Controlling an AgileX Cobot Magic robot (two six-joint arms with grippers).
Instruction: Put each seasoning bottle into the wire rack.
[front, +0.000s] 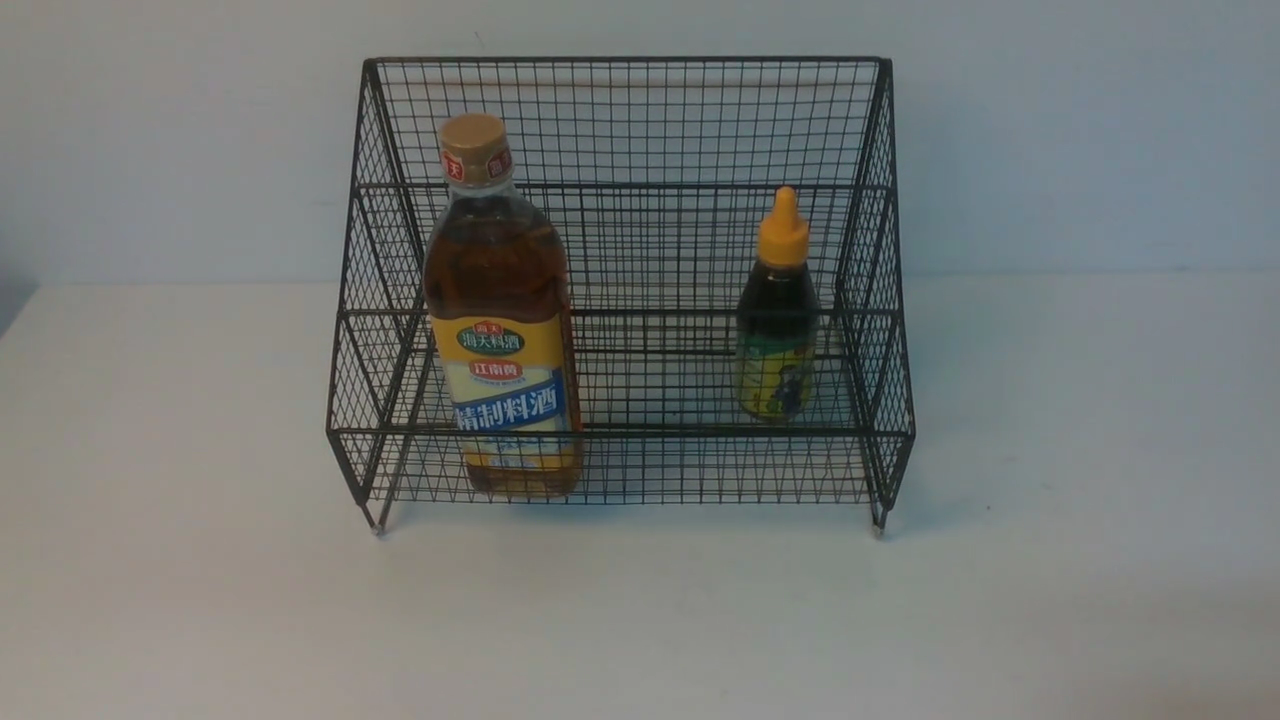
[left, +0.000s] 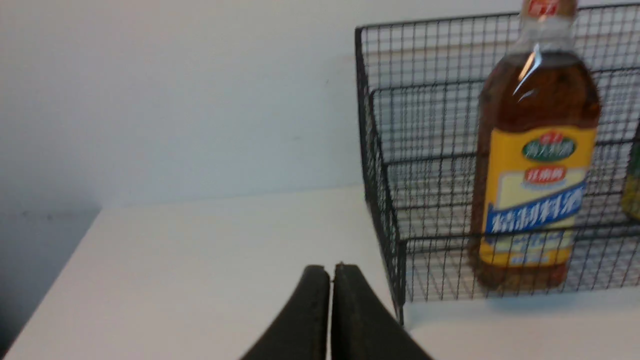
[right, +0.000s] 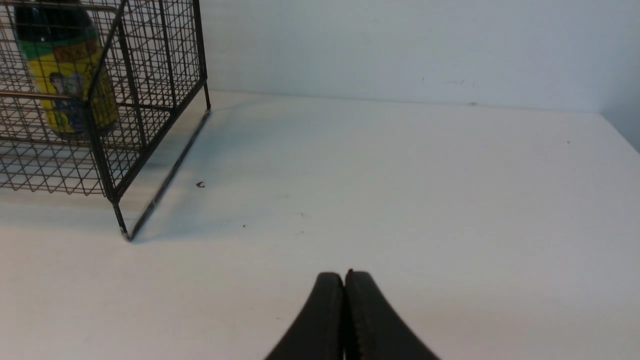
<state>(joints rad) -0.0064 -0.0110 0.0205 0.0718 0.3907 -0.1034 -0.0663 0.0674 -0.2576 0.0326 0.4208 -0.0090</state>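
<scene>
Nearest: left gripper (left: 330, 272) and right gripper (right: 344, 278), fingers pressed together, empty, well clear of the rack over bare white table (front: 180, 600). Beyond: black wire rack (front: 620, 120), standing on its feet. Inside its lower tier, upright and well apart: tall amber bottle (front: 503, 320) at left, small dark bottle (front: 777, 330) at right. Judged: both bottles placed; task apparently complete, no further move called for.

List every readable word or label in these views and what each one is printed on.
"海天料酒": green oval on the tall bottle's label.
"江南黄": red badge below it.
"精制料酒": blue band on the same label.
Gold cap: red marks, unreadable.
Small dark bottle: yellow-green label print, too small to read.
Wire rack: no text.
</scene>
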